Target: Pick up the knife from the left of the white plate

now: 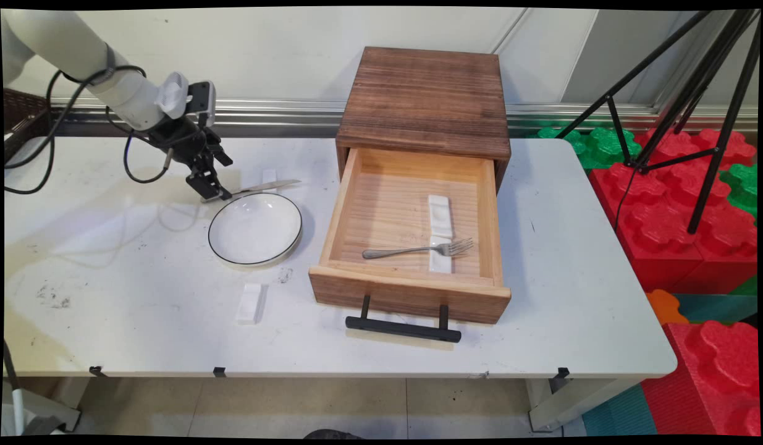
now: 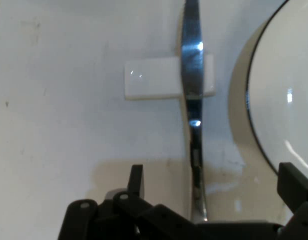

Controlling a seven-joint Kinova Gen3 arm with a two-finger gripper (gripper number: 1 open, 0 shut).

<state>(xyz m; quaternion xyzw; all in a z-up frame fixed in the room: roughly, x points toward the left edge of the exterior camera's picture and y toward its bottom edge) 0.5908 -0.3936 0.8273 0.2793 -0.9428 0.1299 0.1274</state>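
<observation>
A metal knife (image 1: 257,187) lies on the table just behind a white black-rimmed plate (image 1: 255,228), its blade resting on a small white rest (image 1: 269,176). My gripper (image 1: 209,185) hangs low over the handle end of the knife, open. In the hand view the knife (image 2: 194,100) runs up the middle across the white rest (image 2: 154,79). Its handle sits between the two spread fingers of the gripper (image 2: 214,175), nearer the left one. The plate (image 2: 284,100) curves along the right side, close to the right finger.
A wooden box (image 1: 424,93) stands at the back with its drawer (image 1: 412,296) pulled out. Inside lie a fork (image 1: 418,250) and two white rests (image 1: 440,210). Another white rest (image 1: 251,303) sits near the table's front. Red and green foam blocks (image 1: 684,204) and a tripod stand beyond the table's right edge.
</observation>
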